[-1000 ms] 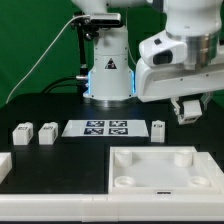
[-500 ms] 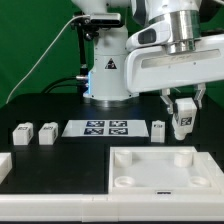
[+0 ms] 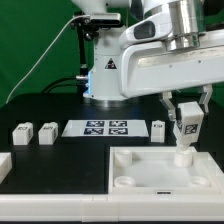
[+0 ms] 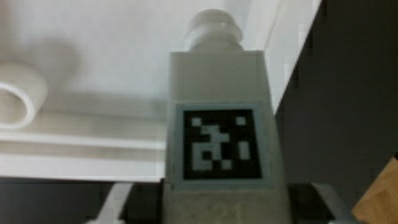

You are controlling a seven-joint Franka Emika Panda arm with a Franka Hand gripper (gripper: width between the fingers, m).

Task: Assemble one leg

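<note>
My gripper [image 3: 186,112] is shut on a leg [image 3: 186,132], a small white block with a black-and-white marker on its face. I hold it upright, its peg end pointing down over the far right corner socket of the large white panel [image 3: 160,172]. In the wrist view the leg [image 4: 219,120] fills the middle, marker facing the camera, with its round tip just above the white panel [image 4: 89,90]. Three more legs stand on the table: two [image 3: 22,133] [image 3: 46,132] at the exterior view's left and one [image 3: 159,130] beside the marker board.
The marker board [image 3: 97,127] lies flat on the black table behind the panel. The robot base [image 3: 108,70] stands at the back. A white part [image 3: 4,165] lies at the exterior view's left edge.
The gripper has moved toward the exterior camera with the leg in it, from beside the panel's far right corner to just over its socket.
</note>
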